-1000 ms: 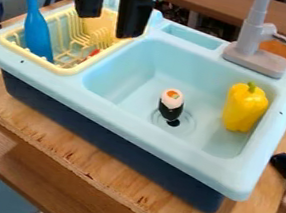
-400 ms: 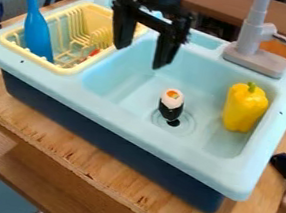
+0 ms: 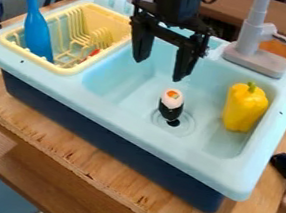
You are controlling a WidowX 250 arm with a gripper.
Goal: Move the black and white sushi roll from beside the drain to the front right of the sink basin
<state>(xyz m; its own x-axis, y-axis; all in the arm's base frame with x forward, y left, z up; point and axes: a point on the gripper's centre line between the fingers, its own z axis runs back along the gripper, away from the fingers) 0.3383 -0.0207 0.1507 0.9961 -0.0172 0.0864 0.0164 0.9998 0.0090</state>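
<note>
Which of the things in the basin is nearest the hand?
The sushi, black and white, at the drain; the yellow pepper stands farther from the hand.

No readable text or numbers are visible.

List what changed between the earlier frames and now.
The gripper moved right and down in the picture, from by the dish rack to over the sink basin, open; nothing gripped or released. Blue bottle, sushi-like toy and yellow pepper stayed put.
</note>
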